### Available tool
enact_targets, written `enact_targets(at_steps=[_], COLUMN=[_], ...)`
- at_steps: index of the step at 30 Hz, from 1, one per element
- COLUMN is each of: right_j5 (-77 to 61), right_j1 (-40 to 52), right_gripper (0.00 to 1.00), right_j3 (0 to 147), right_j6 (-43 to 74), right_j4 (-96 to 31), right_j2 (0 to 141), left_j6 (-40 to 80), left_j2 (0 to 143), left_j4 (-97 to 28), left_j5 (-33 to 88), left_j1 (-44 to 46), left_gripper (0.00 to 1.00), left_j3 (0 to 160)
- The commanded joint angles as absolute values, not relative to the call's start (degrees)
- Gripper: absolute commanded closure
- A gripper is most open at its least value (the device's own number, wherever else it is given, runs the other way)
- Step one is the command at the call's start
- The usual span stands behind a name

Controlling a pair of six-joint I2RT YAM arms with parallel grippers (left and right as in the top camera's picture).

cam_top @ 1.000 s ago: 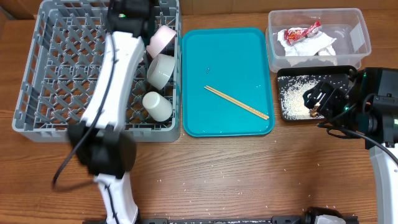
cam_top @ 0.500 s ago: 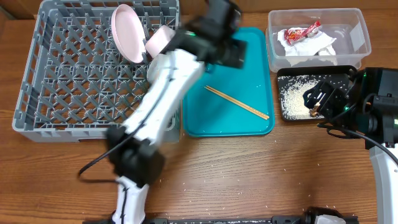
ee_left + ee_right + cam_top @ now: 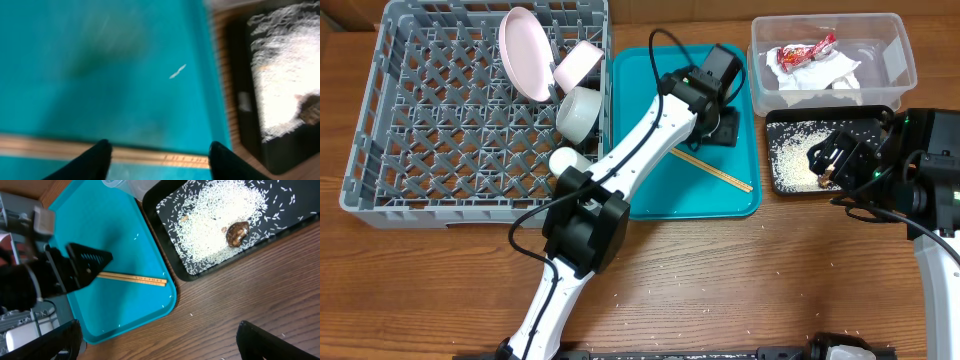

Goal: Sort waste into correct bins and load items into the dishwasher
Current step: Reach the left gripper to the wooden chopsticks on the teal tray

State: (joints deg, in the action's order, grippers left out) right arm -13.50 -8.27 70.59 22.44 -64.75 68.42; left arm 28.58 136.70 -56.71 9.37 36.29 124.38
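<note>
The grey lattice rack (image 3: 380, 150) held a tilted round plate (image 3: 520, 67). On the smooth teal tray (image 3: 720, 205), thin wooden chopsticks (image 3: 150, 156) lay crosswise between the left gripper's (image 3: 160, 152) spread jaws. White rice grains (image 3: 220, 215) covered the shallow black tray (image 3: 280, 230). The right gripper (image 3: 160, 345) hung beside it, jaws wide apart.

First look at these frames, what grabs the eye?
The left gripper hangs open over the chopsticks on the teal tray, mid-table. Right of it, the black tray holds a white heap of rice with a brown scrap at its edge. Far left, the grey rack holds a plate on edge.
</note>
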Motion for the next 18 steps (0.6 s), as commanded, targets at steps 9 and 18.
enact_targets(at_steps=[9,18], right_j5=[-13.1,-13.1], right_j1=[-8.5,-8.5], right_gripper=[0.0,0.0], right_j3=[71.6,71.6], right_j6=[22.2,22.2], right_j4=[-64.7,-64.7], right_j2=[68.3,68.3], left_j6=[51.5,51.8], left_j2=[143.0,143.1], left_j4=[-59.6,-59.6], left_j5=[3.6,0.7], left_j1=[36.1,36.4], left_gripper=[0.28,0.28], left_j3=[124.5,124.5])
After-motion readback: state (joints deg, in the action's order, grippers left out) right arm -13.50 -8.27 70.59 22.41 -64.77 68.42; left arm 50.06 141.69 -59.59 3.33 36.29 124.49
